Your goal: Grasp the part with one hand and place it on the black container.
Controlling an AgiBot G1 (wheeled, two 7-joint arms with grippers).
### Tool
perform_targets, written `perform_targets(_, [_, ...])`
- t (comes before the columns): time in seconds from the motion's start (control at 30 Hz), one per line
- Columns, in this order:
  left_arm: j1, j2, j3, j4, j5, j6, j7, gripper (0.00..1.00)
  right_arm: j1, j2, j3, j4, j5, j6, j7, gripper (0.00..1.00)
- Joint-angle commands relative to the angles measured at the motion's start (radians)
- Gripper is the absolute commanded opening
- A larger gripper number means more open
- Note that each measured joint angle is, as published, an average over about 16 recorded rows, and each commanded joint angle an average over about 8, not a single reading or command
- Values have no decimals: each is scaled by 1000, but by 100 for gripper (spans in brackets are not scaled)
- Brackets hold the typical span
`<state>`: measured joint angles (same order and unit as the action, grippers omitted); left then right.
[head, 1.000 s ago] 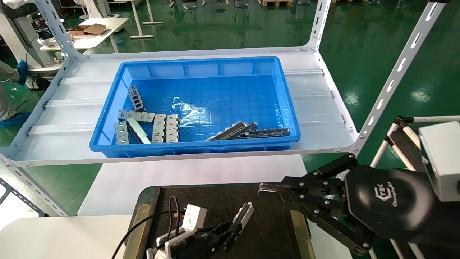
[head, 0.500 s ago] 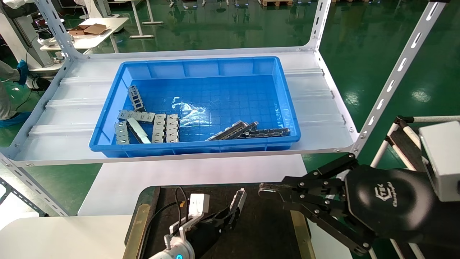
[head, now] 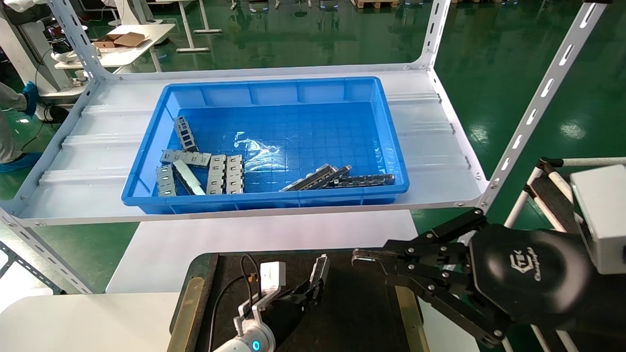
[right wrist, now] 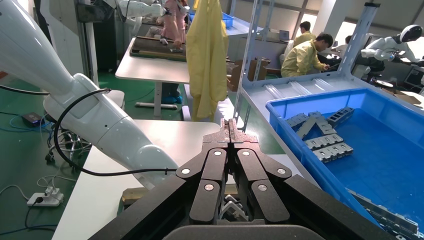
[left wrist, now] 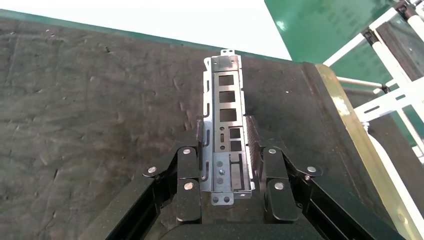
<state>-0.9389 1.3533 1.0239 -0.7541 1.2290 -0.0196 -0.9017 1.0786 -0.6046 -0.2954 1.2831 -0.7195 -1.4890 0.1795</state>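
Shifted since the earlier head views: left gripper (head: 313, 288) with its load, now slightly farther forward over the black container (head: 371, 313) and the part (head: 319, 274) standing steeper. Part: long silver-grey channel with a row of rectangular cutouts, held lengthwise in the left gripper, fingers (left wrist: 186, 167) closed against its two long sides near one end, the other end projecting past the fingertips. Location of part: over the felt-like face of the black container, inside its brass-coloured edge strips; whether its far end touches the felt cannot be told. Right gripper (head: 359, 255): parked just beyond the container's right side, fingers pressed together, holding nothing. Blue bin (head: 146, 161) on the shelf (head: 88, 161): several more grey parts and a dark chain-like strip (head: 364, 180) lying in it, untouched. Status, as judged: grasp done, carry done; lowering and release onto the container outstanding.
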Motion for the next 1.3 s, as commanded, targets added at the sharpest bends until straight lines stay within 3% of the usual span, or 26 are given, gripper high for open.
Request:
perform_targets(0.03, [-1,2,19,2,-11,-19,-12,4,0,0,0,0,0,0,0,2])
perform_targets(0.1, [-3,2,39,2,-27,-36,-20,19,0,0,0,0,0,0,0,14])
perform_targets(0.27, [-8,2,89,1,-73,-73,-37,81,0,0,-1,0,0,0,0,75])
perform_targets(0.33, [-11,2,109,1,-94,-87,-41,98,0,0,-1,0,0,0,0,94])
perform_targets(0.37, [-13,2,119,1,-105,-94,-42,100,0,0,-1,0,0,0,0,99])
perform_targets(0.97, [-68,-2,294,-28,-291,-198,4,100,0,1,-2,0,1,1,-1,100])
perform_targets(1.3, [-117,-58,341,-115,-315,-188,51,100,0,1,-2,0,2,1,-1,100])
